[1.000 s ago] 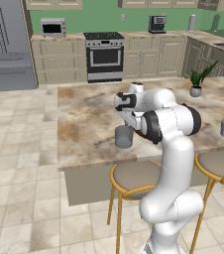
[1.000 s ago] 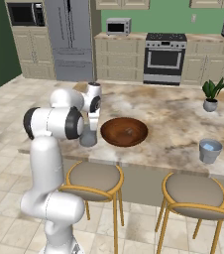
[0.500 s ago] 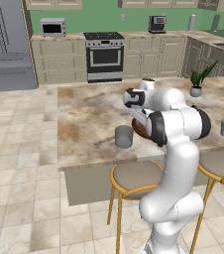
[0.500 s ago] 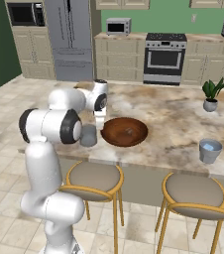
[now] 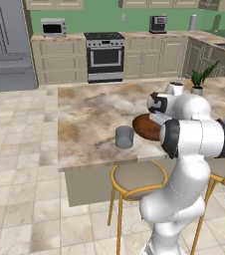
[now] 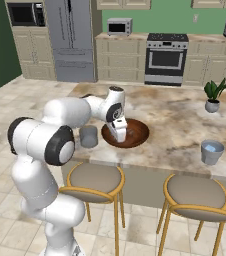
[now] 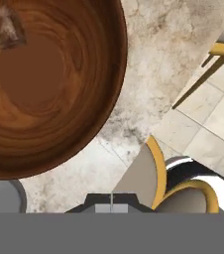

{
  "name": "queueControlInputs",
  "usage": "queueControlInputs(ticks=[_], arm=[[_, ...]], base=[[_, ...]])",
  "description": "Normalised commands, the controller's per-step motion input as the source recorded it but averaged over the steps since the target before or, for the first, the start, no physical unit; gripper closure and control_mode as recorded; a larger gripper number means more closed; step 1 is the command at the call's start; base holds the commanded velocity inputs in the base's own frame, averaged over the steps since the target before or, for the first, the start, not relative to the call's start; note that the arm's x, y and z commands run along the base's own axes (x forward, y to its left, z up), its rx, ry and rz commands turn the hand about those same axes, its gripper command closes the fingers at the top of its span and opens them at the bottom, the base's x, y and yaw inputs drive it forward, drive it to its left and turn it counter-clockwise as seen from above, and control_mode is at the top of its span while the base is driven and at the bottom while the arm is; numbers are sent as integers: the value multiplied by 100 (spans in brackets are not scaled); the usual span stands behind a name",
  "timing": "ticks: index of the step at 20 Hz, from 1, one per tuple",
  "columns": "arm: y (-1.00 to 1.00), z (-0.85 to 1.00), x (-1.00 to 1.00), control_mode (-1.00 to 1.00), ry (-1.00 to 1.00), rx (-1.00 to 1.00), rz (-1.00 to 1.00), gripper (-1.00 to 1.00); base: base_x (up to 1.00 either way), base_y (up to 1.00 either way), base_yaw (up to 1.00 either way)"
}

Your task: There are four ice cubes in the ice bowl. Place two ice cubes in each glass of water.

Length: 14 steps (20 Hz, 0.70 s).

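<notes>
The ice bowl (image 6: 126, 133) sits on the marble island counter (image 6: 180, 125), with the gripper (image 6: 120, 136) hanging right over its near rim; can't really tell how far the fingers are spread. One glass (image 6: 88, 136) stands just left of the bowl, the other glass (image 6: 212, 151) well off to its right, and one ice cube (image 7: 2, 27) shows inside the bowl.

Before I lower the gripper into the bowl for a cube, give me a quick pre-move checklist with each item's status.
1. Ice bowl upright on the island counter: ok.
2. Gripper over the bowl: ok in the right base view, above its near rim.
3. Ice cube in sight: ok, one pale cube inside the bowl, hand view; other cubes cannot tell.
4. Gripper lined up on that cube: not ok, cube sits far off centre.
5. Gripper open and empty: cannot tell.
6. Near glass and far glass upright: ok.
</notes>
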Motion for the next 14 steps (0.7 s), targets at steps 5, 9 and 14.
queueControlInputs(ticks=[5, 9, 14], arm=[[-33, 24, -29, -100, -8, -12, 23, -100], [-8, 34, 25, -100, -12, 0, 23, -100], [-6, 26, 62, -100, -7, 0, 23, -100]], base=[[0, 0, 0], [0, 0, 0], [0, 0, 0]])
